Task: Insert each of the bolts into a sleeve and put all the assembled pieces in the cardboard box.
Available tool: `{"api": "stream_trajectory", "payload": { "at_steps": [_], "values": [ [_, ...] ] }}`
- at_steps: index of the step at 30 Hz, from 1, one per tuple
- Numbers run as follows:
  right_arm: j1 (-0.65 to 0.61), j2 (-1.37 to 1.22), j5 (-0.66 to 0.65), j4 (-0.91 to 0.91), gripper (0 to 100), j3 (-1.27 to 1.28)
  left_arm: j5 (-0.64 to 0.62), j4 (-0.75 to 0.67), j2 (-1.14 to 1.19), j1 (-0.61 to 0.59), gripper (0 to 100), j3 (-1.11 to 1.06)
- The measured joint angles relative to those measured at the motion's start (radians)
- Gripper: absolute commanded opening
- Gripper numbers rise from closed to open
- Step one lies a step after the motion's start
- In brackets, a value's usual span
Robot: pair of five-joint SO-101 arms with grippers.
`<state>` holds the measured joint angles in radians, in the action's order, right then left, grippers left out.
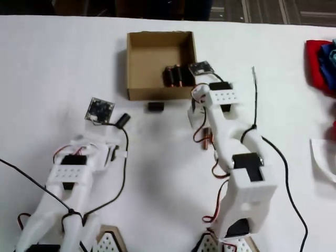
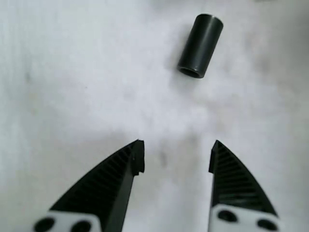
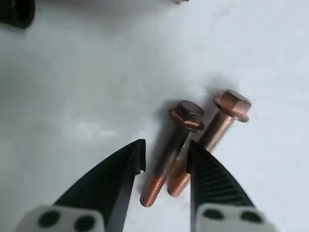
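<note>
The cardboard box (image 1: pixel 137 63) stands at the table's far middle, holding dark assembled pieces (image 1: pixel 175 76) in its near right corner. One black sleeve (image 1: pixel 155 106) lies just in front of the box. A second black sleeve (image 2: pixel 200 46) lies a short way ahead of my left gripper (image 2: pixel 176 155), which is open with nothing between its fingers; in the high view this sleeve (image 1: pixel 122 120) is by the left arm. Two copper bolts (image 1: pixel 207 139) lie side by side. My right gripper (image 3: pixel 165 155) is open and low, straddling the shank of one bolt (image 3: pixel 179 130); the other bolt (image 3: pixel 223 118) lies just outside one finger.
Red and blue cloth (image 1: pixel 321 58) lies at the right edge, with a white curved object (image 1: pixel 321 158) nearer the front. Cables trail from both arms across the white table. The table's far edge runs behind the box.
</note>
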<state>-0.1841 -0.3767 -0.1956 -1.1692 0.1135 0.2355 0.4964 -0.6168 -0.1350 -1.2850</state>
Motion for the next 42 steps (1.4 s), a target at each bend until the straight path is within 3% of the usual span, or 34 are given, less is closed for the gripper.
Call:
{"api": "stream_trajectory", "payload": {
  "at_steps": [23, 28, 42],
  "values": [
    [0.003, -0.049, 0.008, 0.041, 13.5, -0.023, 0.0, 0.0, 0.0, 0.0, 23, 0.0],
    [0.006, -0.081, 0.008, 0.041, 1.3, -0.041, 0.0, 0.0, 0.0, 0.0, 23, 0.0],
    [0.012, -0.098, 0.008, 0.043, 2.3, -0.061, 0.0, 0.0, 0.0, 0.0, 23, 0.0]
  ]
}}
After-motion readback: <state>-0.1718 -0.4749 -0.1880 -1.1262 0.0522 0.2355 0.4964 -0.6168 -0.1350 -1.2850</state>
